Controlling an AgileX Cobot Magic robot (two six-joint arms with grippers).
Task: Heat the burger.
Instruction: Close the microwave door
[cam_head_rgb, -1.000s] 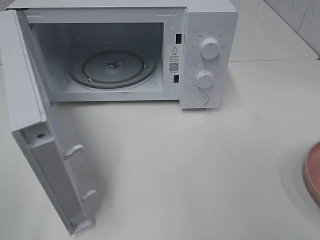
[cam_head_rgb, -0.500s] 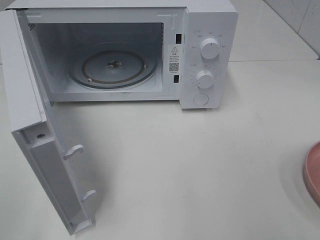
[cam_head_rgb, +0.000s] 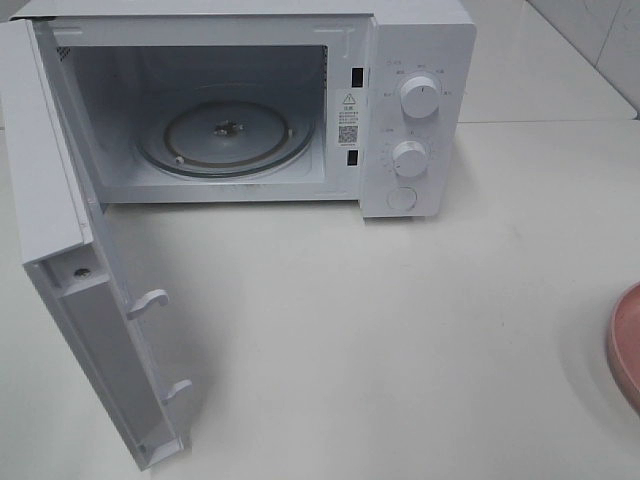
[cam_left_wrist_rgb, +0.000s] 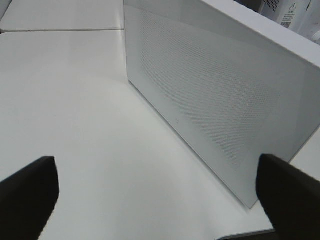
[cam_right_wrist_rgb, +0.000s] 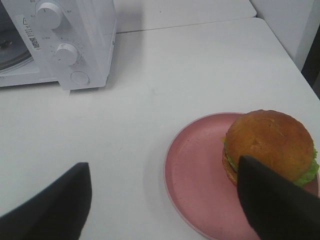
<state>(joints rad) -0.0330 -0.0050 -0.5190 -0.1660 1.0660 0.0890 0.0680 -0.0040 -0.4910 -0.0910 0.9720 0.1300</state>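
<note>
The burger (cam_right_wrist_rgb: 267, 142), with a golden-brown bun and green lettuce frill, sits on the far side of a round pink plate (cam_right_wrist_rgb: 195, 170) in the right wrist view. My right gripper (cam_right_wrist_rgb: 167, 197) is open and hovers just short of the plate. One of its black fingers (cam_right_wrist_rgb: 272, 202) overlaps the burger's near edge and the other is over bare table. In the exterior view only the plate's rim (cam_head_rgb: 628, 345) shows at the right edge, and the burger and both grippers are out of frame. My left gripper (cam_left_wrist_rgb: 160, 195) is open and holds nothing.
The white microwave (cam_head_rgb: 440, 60) stands at the back with its door (cam_head_rgb: 45, 180) swung wide open to the left. Its glass turntable (cam_head_rgb: 225, 135) is bare. Two knobs and a button are on its right panel. The left wrist view faces the door's mesh outer face (cam_left_wrist_rgb: 215, 90).
</note>
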